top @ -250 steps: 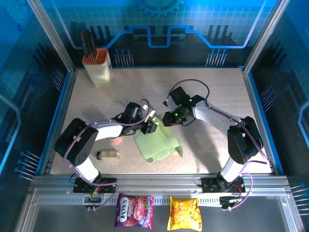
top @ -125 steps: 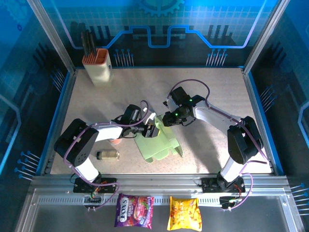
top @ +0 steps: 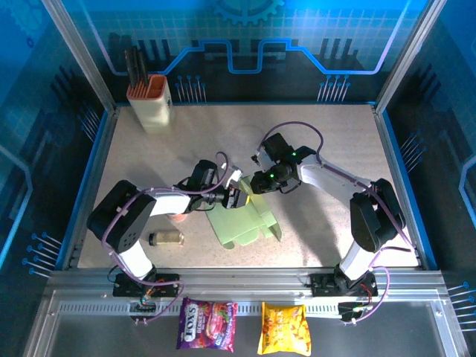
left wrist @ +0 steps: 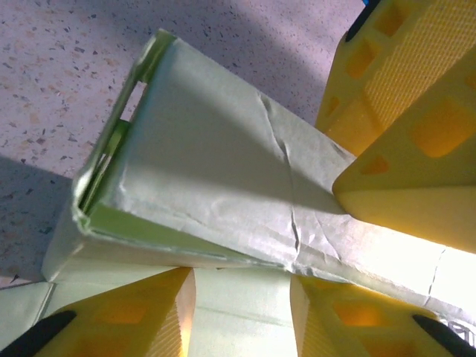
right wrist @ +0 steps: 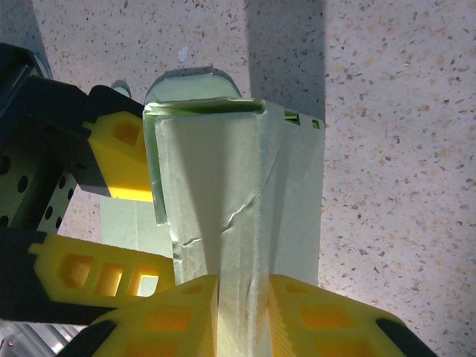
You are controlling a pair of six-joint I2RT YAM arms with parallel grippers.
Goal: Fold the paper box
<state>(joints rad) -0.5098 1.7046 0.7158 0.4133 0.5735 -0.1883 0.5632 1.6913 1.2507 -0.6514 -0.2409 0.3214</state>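
Observation:
The paper box (top: 244,223) is a pale mint-green sheet lying partly flat on the table, with its far end lifted into a folded wall. In the right wrist view that creased wall (right wrist: 223,186) stands upright, and my right gripper (right wrist: 243,286) is shut on its top edge. From above, the right gripper (top: 253,184) meets the wall from the right. My left gripper (top: 231,198) comes in from the left, open. Its fingers (left wrist: 134,316) are just beside the folded wall (left wrist: 216,178). The right gripper's yellow fingers (left wrist: 405,104) press on the paper at the upper right.
A cream holder with an orange rim (top: 151,103) stands at the back left. A small jar (top: 166,238) lies on its side near the left arm, beside a pinkish object (top: 177,217). Two snack bags (top: 207,324) (top: 284,329) lie on the front ledge.
The left gripper has edged a little to the right, closer against the raised wall of the paper. The right gripper has kept its hold and barely moved.

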